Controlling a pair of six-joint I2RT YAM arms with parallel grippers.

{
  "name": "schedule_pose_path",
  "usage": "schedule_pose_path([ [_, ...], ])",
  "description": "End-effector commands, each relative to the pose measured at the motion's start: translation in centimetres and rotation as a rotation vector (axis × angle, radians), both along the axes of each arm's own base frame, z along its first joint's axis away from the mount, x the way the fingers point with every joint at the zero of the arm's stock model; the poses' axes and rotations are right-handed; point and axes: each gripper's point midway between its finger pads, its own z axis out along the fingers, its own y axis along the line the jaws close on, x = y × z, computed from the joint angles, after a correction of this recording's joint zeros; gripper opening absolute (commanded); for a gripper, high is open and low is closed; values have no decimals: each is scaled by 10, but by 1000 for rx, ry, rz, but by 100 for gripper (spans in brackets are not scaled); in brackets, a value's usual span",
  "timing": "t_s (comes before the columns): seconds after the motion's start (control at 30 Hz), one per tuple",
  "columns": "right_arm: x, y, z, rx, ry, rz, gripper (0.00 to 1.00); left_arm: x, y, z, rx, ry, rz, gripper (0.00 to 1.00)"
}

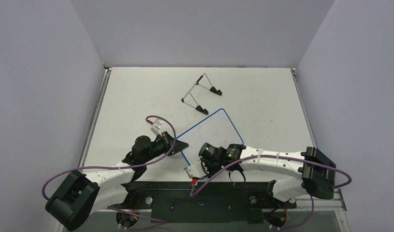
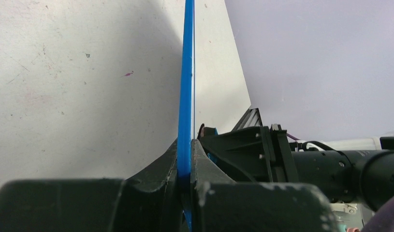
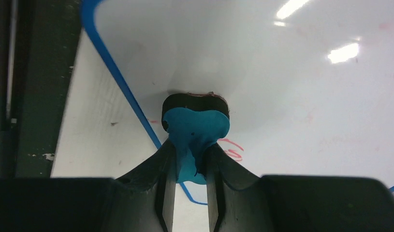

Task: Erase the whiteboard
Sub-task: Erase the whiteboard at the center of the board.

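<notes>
The left gripper [image 1: 178, 145] meets the left edge of the whiteboard [image 1: 211, 131], which sits in the near middle of the counter [image 1: 262, 96], between the two arms. From above the grip itself is hard to make out. The left wrist view settles it: its fingers [image 2: 197, 162] are clenched on the board's blue rim [image 2: 187, 72], and the board is seen edge-on as a thin blue line. That view shows none of the board's face.

Farther back on the counter, the overhead view alone shows a wire stand [image 1: 200, 94] with black feet, well apart from the board.

The right gripper [image 1: 203, 163] hangs over the near left corner of the board, and from above its fingers appear mostly hidden under the wrist. The right wrist view shows them grasping a small blue eraser [image 3: 197, 128]. The eraser's dark pad is pressed against the white face [image 3: 282, 72], just beside the blue rim. Red marks [image 3: 231, 147] lie right of the eraser, and fainter pink smudges show farther right. From above, only a trace of red is visible.
</notes>
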Motion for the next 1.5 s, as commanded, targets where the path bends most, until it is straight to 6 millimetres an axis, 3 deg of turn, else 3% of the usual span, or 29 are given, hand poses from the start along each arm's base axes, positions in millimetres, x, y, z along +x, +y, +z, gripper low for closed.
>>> schedule_pose_path([
  [0.0, 42, 8, 23, 122, -33, -181, 0, 1, -7, 42, -103, -119, -32, 0],
  [0.07, 55, 4, 25, 139, -38, -235, 0, 1, -6, 43, -105, -119, -30, 0],
  [0.13, 54, 0, 20, 130, -37, -230, 0, 1, -6, 44, -104, -120, -30, 0],
  [0.3, 10, -1, 7, 89, 12, -41, 0, 1, -7, 46, -107, -119, -32, 0],
  [0.4, 5, -1, 13, 91, 30, -22, 0, 1, -6, 44, -117, -107, -24, 0],
  [0.47, 15, 3, 25, 136, 13, -66, 0, 1, -5, 44, -120, -106, -20, 0],
  [0.57, 53, 5, 44, 210, -53, -219, 0, 1, -5, 43, -120, -105, -20, 0],
  [0.67, 70, 0, 43, 200, -89, -301, 0, 2, -7, 44, -120, -105, -24, 0],
  [0.73, 63, -2, 40, 181, -76, -266, 0, 1, -7, 44, -121, -105, -27, 0],
  [0.9, -1, 0, 20, 72, 83, -7, 0, 1, -6, 43, -117, -107, -24, 0],
  [1.03, -9, 13, 21, 58, 88, 23, 0, 1, -6, 41, -115, -110, -24, 0],
  [1.1, 4, 24, 28, 85, 54, -34, 0, 1, -6, 42, -115, -116, -25, 0],
  [1.2, 42, 31, 41, 152, -8, -186, 0, 0, -6, 43, -113, -122, -33, 0],
  [1.3, 80, 21, 48, 218, -13, -376, 0, -1, -7, 44, -111, -138, -41, 0],
  [1.47, 115, 5, 49, 296, 26, -570, 0, -2, -5, 46, -108, -179, -42, 0],
])
